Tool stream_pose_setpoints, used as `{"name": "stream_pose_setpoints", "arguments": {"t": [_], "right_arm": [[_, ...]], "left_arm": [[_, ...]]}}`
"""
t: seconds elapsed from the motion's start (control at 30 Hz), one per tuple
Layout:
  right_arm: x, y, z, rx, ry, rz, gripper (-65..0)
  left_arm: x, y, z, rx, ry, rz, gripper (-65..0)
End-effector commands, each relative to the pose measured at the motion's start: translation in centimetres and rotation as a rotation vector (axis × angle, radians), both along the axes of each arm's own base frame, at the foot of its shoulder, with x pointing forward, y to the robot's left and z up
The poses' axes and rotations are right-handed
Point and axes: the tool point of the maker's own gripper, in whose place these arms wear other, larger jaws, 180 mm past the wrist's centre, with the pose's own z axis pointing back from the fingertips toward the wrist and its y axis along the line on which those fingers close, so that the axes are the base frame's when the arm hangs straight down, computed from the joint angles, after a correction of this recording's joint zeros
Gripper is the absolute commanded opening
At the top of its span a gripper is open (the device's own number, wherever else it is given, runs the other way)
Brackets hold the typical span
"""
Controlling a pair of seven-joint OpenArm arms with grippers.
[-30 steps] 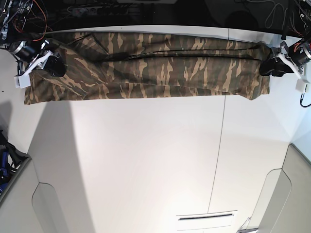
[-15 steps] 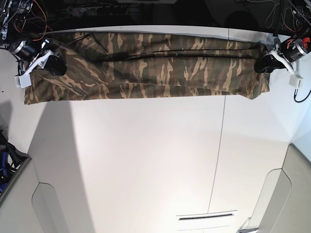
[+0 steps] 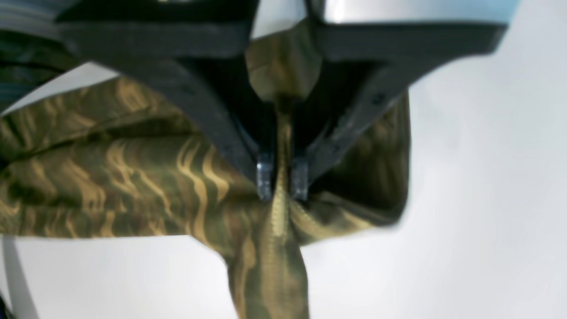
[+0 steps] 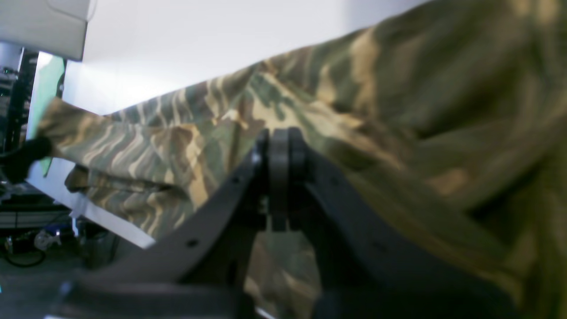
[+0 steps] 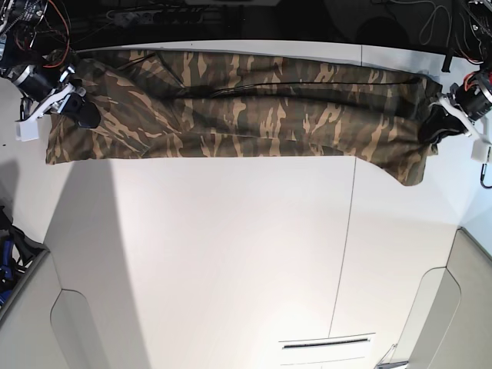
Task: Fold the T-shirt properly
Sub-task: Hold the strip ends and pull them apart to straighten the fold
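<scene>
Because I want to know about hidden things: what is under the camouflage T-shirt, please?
The white table shows along the edges of the T-shirt. What lies beneath its middle cannot be seen, since the cloth covers it.

Camouflage T-shirt (image 5: pixel 261 115), streaked tan, brown and olive green; white table (image 5: pixel 223 254); black jaws (image 3: pixel 282 177).

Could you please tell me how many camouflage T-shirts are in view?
1. The camouflage T-shirt lies across the far side of the white table, spanning between both grippers; another hidden underneath cannot be ruled out.
</scene>
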Motion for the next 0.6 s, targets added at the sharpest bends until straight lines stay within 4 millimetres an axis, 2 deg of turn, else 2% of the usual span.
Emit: {"name": "stream_pose_setpoints", "arguments": {"t": [0.0,0.13,0.33,0.47,0.53,0.57], "right_arm": [[0.7,-0.5,1.2,-0.004,-0.044,-0.004,-65.0],[0.7,-0.6,1.2,-0.005,-0.044,-0.006,-65.0],[0.7,-0.6,1.2,-0.004,-0.044,-0.006,-65.0],[0.7,-0.6,1.2,-0.004,-0.045,-0.007,-65.0],[0.7,-0.6,1.2,-0.004,-0.045,-0.006,-65.0],[0.7,-0.6,1.2,-0.004,-0.045,-0.006,-65.0]], "left_arm": [[0.6,-0.2,1.7,0.028,-0.041,-0.036,-65.0],[0.5,-0.7,2.0,0.063,-0.024,-0.073,-65.0],[-0.1,0.8,0.7,0.166,0.038,-0.058,-65.0],[-0.6,2.1,-0.2,0.227,0.085,-0.020,-40.4],[-0.4,3.1,-0.3,0.231,0.086,0.039,-33.7],[-0.3,4.0,-0.4,0.245,0.087,0.089,-32.6]]}}
